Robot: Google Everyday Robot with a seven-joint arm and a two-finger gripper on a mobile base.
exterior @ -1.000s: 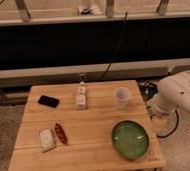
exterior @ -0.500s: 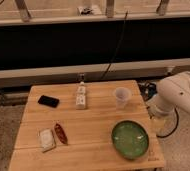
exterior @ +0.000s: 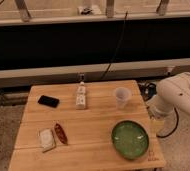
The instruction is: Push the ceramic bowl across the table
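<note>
Pincer point(exterior: 157, 120) near ceramic bowl point(exterior: 130, 139), beside table point(exterior: 95, 120) edge

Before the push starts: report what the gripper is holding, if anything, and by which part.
Nothing is held. The gripper hangs beside the table, jaws open and empty; the ceramic bowl rests on the tabletop, untouched.

A wide black panel point(exterior: 48, 47) runs along the far side, with a pale ledge point(exterior: 38, 72) beneath it and a pale rail point(exterior: 53, 20) above. Metal posts point(exterior: 23, 9) rise from the rail. A black cable point(exterior: 117, 47) hangs across the panel. The speckled floor point(exterior: 3, 125) looks dim.
</note>
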